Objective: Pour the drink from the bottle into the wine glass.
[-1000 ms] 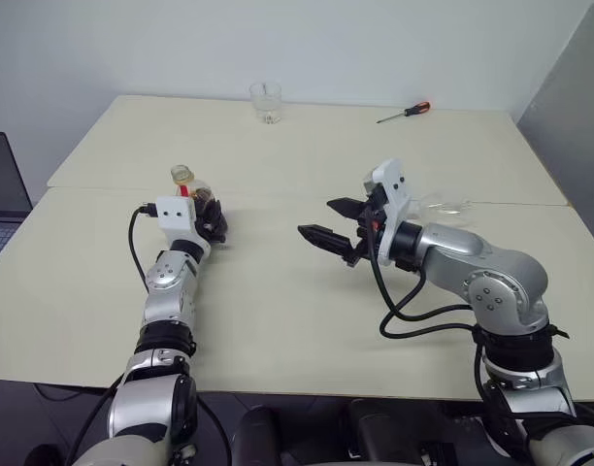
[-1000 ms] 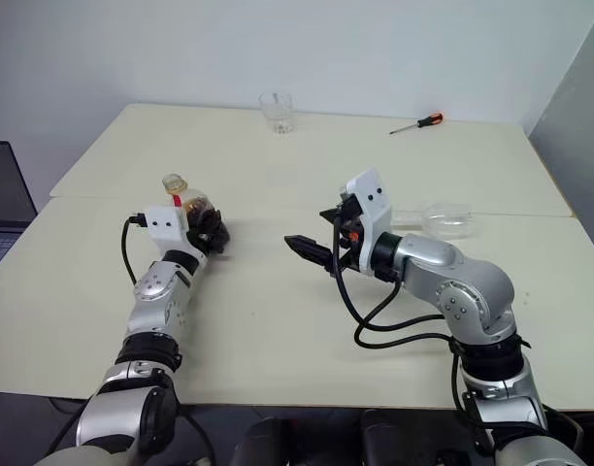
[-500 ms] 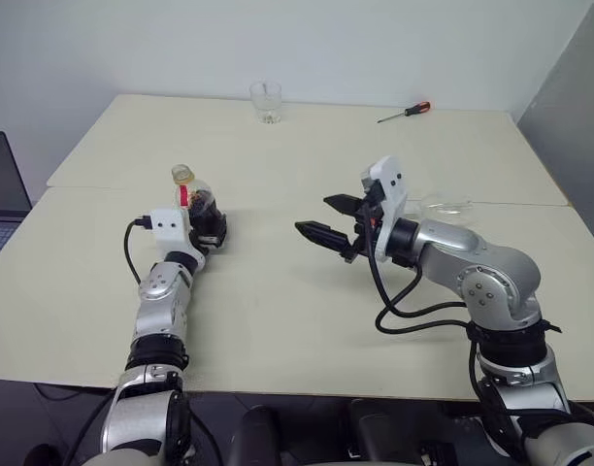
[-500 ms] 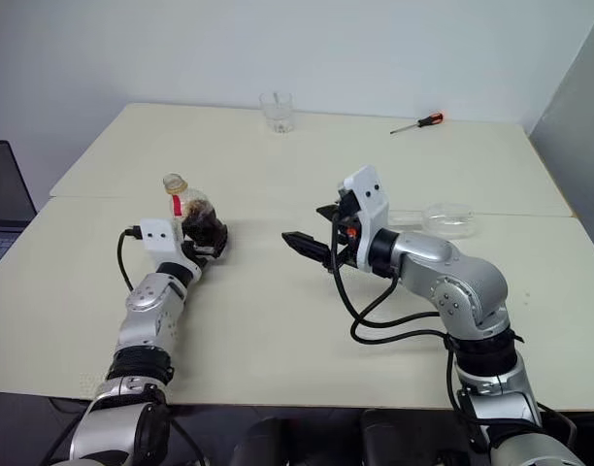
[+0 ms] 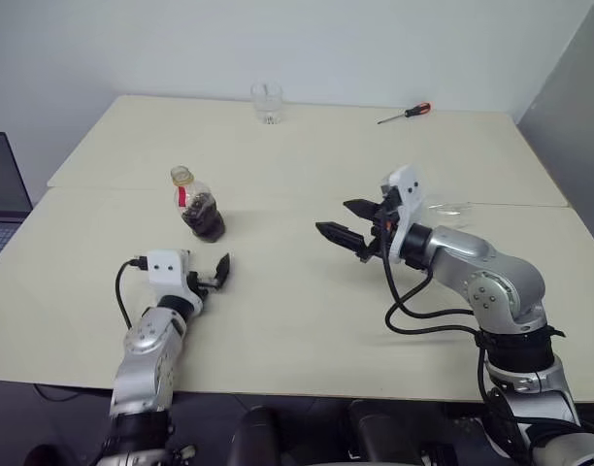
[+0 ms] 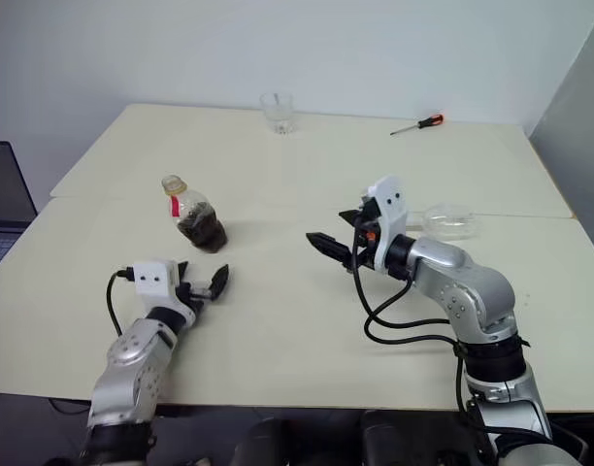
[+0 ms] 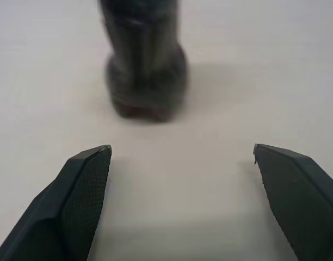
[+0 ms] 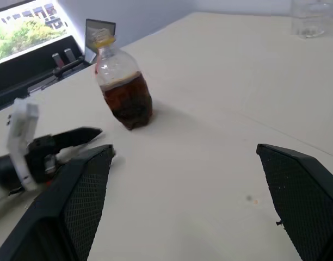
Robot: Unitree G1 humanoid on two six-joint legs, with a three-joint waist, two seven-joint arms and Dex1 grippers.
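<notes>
The bottle (image 5: 198, 206) stands upright on the table's left half, with the dark brown drink (image 8: 127, 102) filling its lower part. My left gripper (image 5: 212, 275) is open, low over the table, a short way in front of the bottle and apart from it; the left wrist view has the bottle (image 7: 147, 70) beyond the spread fingers. My right gripper (image 5: 336, 219) hovers open and empty near the table's middle, pointing left toward the bottle. The wine glass (image 6: 450, 219) lies on its side behind my right wrist, its stem partly hidden.
A short clear tumbler (image 5: 266, 102) stands at the far edge. A red-handled screwdriver (image 5: 406, 113) lies at the far right. A laptop (image 5: 1, 194) sits off the table's left side. A seam (image 5: 278, 194) joins two cream tabletops.
My left gripper opened, let go of the bottle and drew back toward the near edge. The bottle stays standing. My right gripper shifted slightly to the right.
</notes>
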